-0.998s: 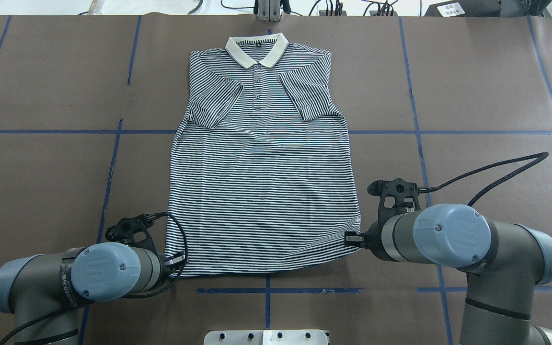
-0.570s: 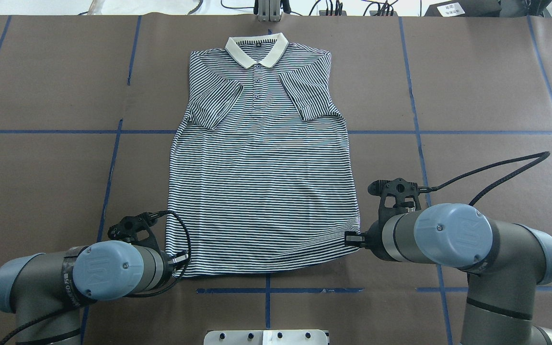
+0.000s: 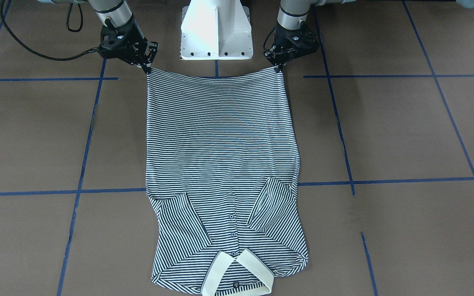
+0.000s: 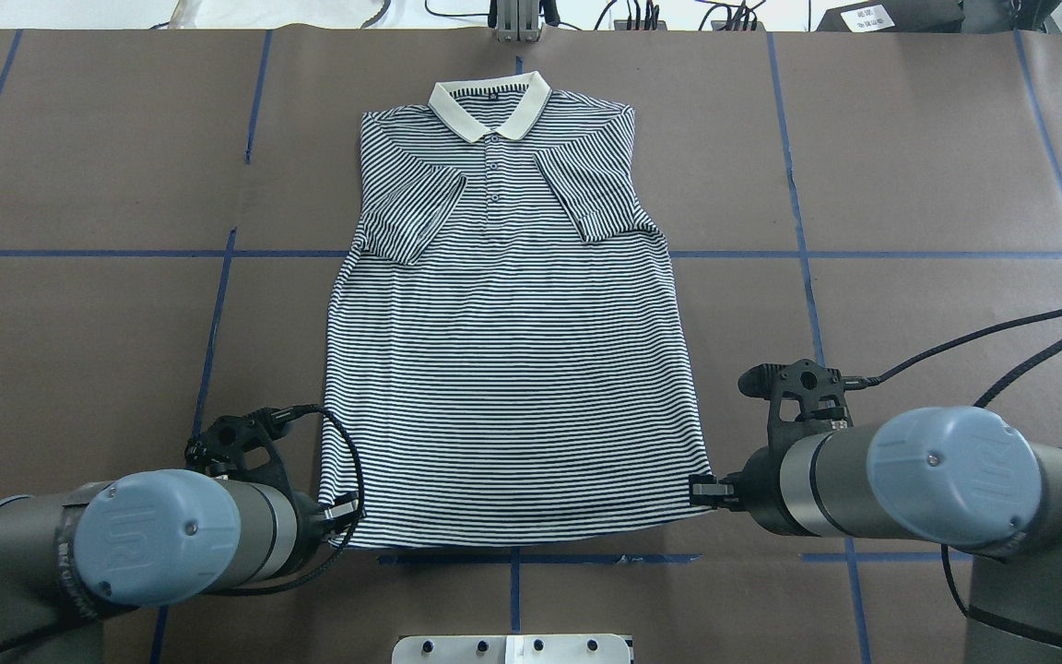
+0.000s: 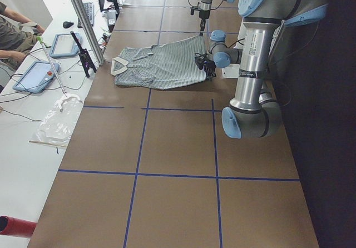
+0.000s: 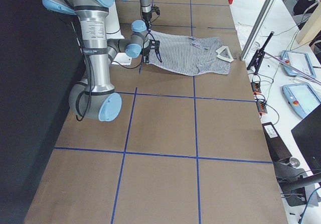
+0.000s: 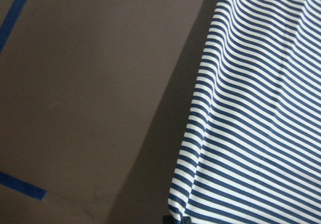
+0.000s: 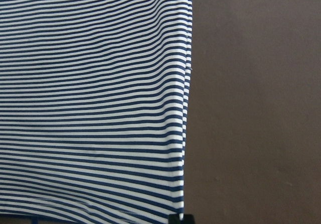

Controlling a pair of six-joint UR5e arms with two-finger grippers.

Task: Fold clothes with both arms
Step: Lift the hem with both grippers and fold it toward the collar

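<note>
We see the short-sleeved, navy-and-white striped polo shirt (image 4: 513,369) with a cream collar lying face up at the middle of the brown table (image 4: 909,184), its sleeves folded inward. The black left gripper (image 3: 279,65) and black right gripper (image 3: 147,67) each pinch a hem corner. The wrist views show only a sliver of their fingertips.

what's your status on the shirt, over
Left gripper and right gripper each shut on a hem corner. Polo shirt spread face up, sleeves folded in, bottom fold not yet made. Nothing lying on it.
</note>
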